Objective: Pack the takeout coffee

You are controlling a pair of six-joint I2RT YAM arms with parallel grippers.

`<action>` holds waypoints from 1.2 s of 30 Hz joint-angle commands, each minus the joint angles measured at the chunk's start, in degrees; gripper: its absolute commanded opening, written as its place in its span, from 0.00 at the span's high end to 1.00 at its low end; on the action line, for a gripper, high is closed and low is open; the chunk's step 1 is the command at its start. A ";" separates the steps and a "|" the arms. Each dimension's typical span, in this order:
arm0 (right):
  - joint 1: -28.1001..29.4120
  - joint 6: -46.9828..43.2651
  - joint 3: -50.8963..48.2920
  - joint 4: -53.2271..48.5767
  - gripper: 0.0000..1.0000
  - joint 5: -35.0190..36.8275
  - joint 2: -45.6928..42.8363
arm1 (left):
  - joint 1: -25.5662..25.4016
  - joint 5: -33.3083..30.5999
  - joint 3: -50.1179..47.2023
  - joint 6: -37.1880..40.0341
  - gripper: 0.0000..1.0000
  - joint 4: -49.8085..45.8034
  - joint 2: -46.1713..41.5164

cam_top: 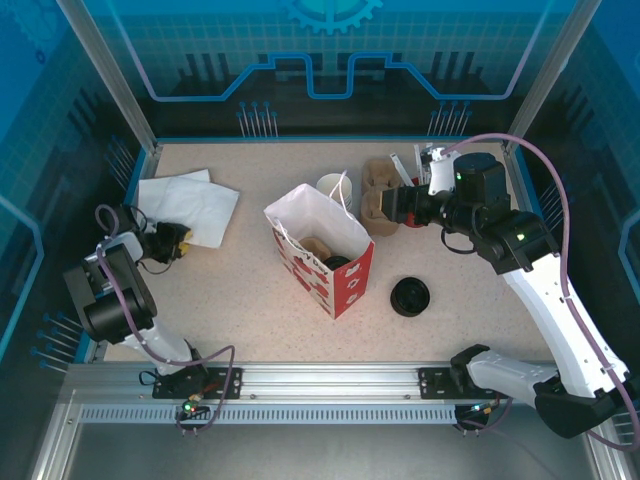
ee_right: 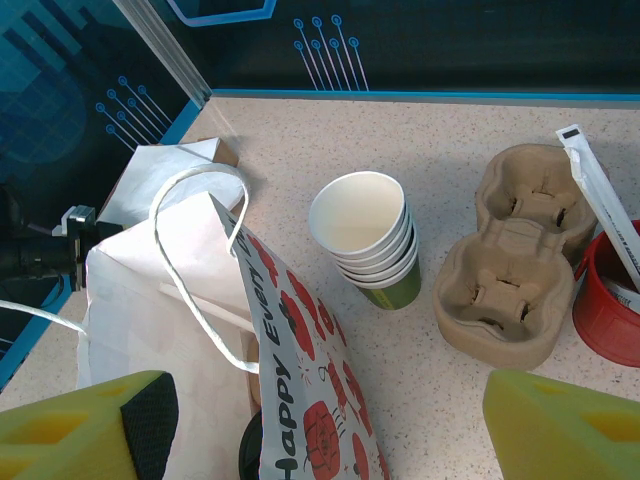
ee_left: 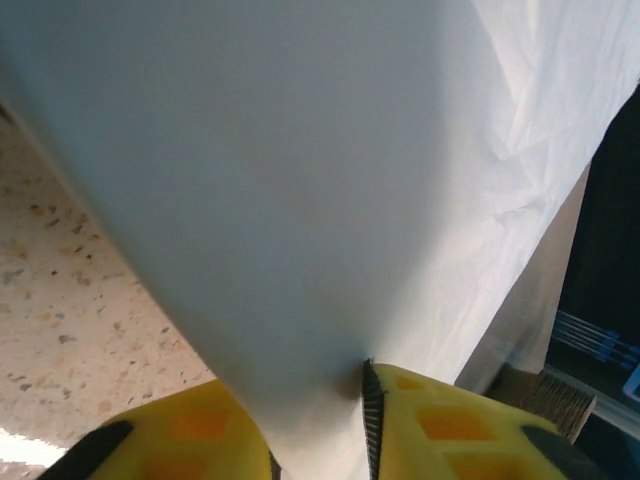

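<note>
A white paper bag with red print (cam_top: 325,262) (ee_right: 300,370) stands open mid-table. Inside it a round black lid (cam_top: 338,263) (ee_right: 247,455) sits beside a brown carrier piece; this looks like the takeout coffee, with its cup wall hidden. My right gripper (cam_top: 386,207) (ee_right: 325,400) hovers open just right of the bag's mouth, with nothing between its fingers. At the far left my left gripper (cam_top: 178,241) (ee_left: 310,410) is closing on the edge of a white paper sheet (cam_top: 190,205) (ee_left: 300,180).
A stack of lidless cups (cam_top: 335,187) (ee_right: 372,235) stands behind the bag. Brown pulp cup carriers (cam_top: 380,195) (ee_right: 510,270) lie to its right. A red tub holding white packets (ee_right: 605,300) is further right. A loose black lid rests right of the bag.
</note>
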 commanded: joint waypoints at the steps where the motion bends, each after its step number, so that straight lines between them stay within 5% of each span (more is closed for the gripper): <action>1: -0.69 0.16 -0.44 0.00 0.18 0.73 -0.60 | 0.60 -0.39 2.15 3.10 0.83 -3.45 -3.64; 13: -0.63 -0.63 0.24 1.78 0.18 -1.93 0.36 | -1.78 -0.76 13.29 15.68 0.97 -19.02 -21.21; 26: 4.43 -20.30 18.07 1.33 0.10 -8.59 11.27 | -23.70 9.32 45.71 36.38 1.00 -28.86 -20.77; 36: 12.46 -39.64 44.19 -8.76 0.00 -11.86 27.36 | -34.91 18.67 53.61 49.25 0.99 -26.78 -18.85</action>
